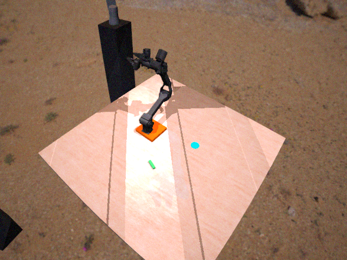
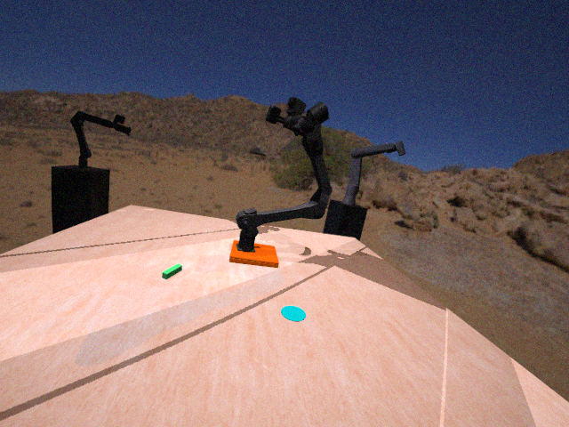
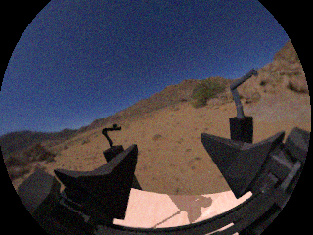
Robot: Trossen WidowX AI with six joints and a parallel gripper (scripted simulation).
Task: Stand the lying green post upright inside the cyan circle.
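Observation:
The green post [image 1: 151,164] [image 2: 172,271] lies on its side on the table, in front of the arm's orange base. The cyan circle [image 1: 194,145] [image 2: 292,313] lies flat on the table, apart from the post, with nothing on it. My gripper [image 1: 130,56] [image 3: 169,142] is open and empty. It is raised high, far from both post and circle, and points outward past the table's edge. The wrist view shows its two fingers wide apart, and neither the post nor the circle.
The orange base plate [image 1: 159,129] [image 2: 253,258] carries my arm. Black pedestals [image 1: 119,61] [image 2: 80,197] [image 2: 345,219] [image 3: 241,128] with other arms stand beyond the table [image 1: 224,179] [image 2: 367,367]. Dark shadow lines cross the table top.

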